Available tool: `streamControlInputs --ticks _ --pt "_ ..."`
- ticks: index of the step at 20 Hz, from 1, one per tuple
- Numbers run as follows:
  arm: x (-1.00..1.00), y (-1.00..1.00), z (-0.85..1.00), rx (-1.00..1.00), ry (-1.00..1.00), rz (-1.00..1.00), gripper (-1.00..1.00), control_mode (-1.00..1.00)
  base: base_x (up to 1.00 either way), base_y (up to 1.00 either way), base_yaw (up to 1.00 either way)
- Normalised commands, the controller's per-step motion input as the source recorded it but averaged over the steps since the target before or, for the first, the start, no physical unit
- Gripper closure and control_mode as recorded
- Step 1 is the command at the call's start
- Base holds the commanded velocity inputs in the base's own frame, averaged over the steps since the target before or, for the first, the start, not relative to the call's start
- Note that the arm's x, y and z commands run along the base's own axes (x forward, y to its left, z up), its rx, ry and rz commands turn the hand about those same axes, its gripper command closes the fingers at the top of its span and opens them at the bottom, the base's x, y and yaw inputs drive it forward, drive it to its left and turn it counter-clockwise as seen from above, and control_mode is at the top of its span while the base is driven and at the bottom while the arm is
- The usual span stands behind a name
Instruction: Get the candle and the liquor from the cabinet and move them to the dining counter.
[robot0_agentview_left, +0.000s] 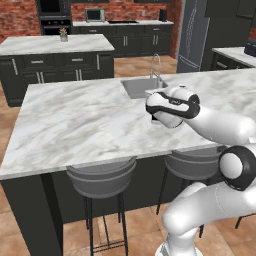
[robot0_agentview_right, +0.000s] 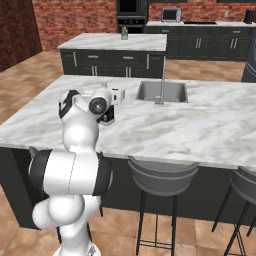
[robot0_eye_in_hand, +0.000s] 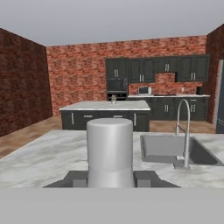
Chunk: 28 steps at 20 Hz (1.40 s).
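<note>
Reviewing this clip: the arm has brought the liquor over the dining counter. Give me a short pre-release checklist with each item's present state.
1. Fingers closed on the liquor: ok; the hand view shows its pale stopper between them.
2. Liquor over the dining counter, not past its edge: ok, in both base views.
3. Clear of the sink: ok; the gripper is to the basin's left.
4. Clear of the faucet: ok, it stands apart to the side.
5. Bottle base touching the marble: cannot tell, the hand hides it.
6. Candle already on this counter: cannot tell from here.
</note>
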Motion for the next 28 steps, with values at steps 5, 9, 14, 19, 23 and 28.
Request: streamControlInputs --ticks 5,9,14,19,23,28 --pt "0.55 0.00 -0.32 -0.03 0.01 0.00 1.00 -1.00 0.00 0.00 0.00" --pt "0.64 0.00 -0.09 0.00 0.07 0.00 1.00 -1.00 0.00 0.00 0.00" --pt "0.61 0.00 -0.20 0.00 0.07 0.00 1.00 -1.00 0.00 0.00 0.00" --pt "0.47 0.00 -0.43 0.02 0.01 0.00 1.00 -1.00 0.00 0.00 0.00" --pt "0.34 -0.02 -0.54 0.06 0.00 0.00 1.00 -1.00 0.00 0.00 0.00" --pt "0.14 -0.12 -0.59 0.08 0.00 0.00 1.00 -1.00 0.00 0.00 0.00"
